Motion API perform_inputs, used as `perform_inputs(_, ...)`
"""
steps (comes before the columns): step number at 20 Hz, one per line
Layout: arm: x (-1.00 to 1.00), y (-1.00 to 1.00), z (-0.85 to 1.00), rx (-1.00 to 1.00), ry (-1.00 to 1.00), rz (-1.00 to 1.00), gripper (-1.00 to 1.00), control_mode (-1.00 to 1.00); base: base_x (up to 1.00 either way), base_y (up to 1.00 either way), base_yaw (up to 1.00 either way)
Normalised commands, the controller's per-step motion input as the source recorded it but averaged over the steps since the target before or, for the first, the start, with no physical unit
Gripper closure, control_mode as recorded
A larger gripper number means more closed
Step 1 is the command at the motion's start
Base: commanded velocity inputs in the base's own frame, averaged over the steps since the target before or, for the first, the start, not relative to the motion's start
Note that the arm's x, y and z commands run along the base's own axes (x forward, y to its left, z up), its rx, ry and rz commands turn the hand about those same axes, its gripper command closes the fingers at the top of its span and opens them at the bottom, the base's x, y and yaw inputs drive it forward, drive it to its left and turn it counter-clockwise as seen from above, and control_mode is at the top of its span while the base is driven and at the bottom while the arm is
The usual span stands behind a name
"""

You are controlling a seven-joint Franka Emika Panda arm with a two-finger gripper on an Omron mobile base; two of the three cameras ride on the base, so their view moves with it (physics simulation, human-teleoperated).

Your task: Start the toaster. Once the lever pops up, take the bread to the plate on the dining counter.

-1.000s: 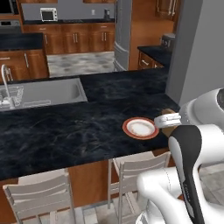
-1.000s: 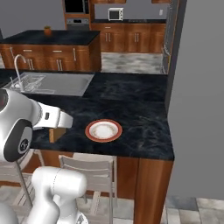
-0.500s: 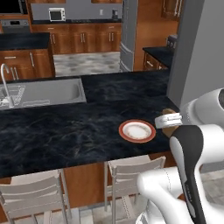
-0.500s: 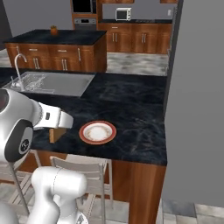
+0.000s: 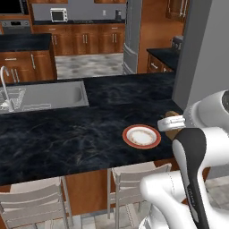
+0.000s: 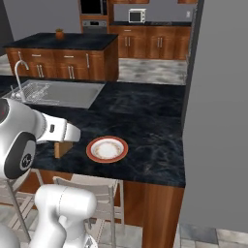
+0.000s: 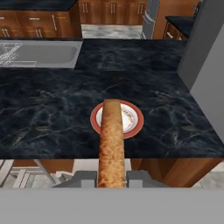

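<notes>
Left to right, taking the plate (image 7: 117, 119) as landmark: well to its left the inset steel sink (image 7: 41, 54) is sunk into the dining counter (image 7: 48, 118); bare black stone lies between. The hand (image 7: 111, 176) is clamped narrowly on the bread (image 7: 111, 139), gripping its near edge so the slice stands edge-on and reaches out toward the plate, above the counter's near edge. The slice looks light, stiff and dry, likely crumbly under a hard squeeze; the present hold at one end seems adequate for so light a thing. To the plate's right the counter ends soon, and a grey wall (image 7: 205, 57) rises beside it, so room is tighter there than on the sink side. Chair backs (image 5: 136, 172) stand below the near edge.
</notes>
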Motion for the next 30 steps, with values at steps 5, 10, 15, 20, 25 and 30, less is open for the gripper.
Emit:
perform_inputs(5, 0.00, 0.00, 0.00, 0.00, 0.00, 0.00, 1.00, 1.00, 0.58, 0.00, 0.00)
perform_inputs(10, 0.00, 0.00, 0.00, 0.00, 0.00, 0.00, 1.00, -1.00, 0.24, -0.02, 0.00)
perform_inputs(15, 0.01, 0.00, 0.00, 0.00, 0.00, 0.01, 1.00, -1.00, 0.00, 0.00, 0.00)
perform_inputs(20, 0.36, -0.29, -0.08, 0.06, 0.00, 0.23, 1.00, -1.00, 0.00, 0.00, 0.00)
perform_inputs(25, 0.70, -0.21, -0.29, 0.08, 0.00, 0.29, 1.00, -1.00, 0.00, 0.00, 0.00)
perform_inputs(30, 0.78, -0.03, -0.42, 0.07, 0.00, 0.20, 1.00, -1.00, 0.00, 0.00, 0.00)
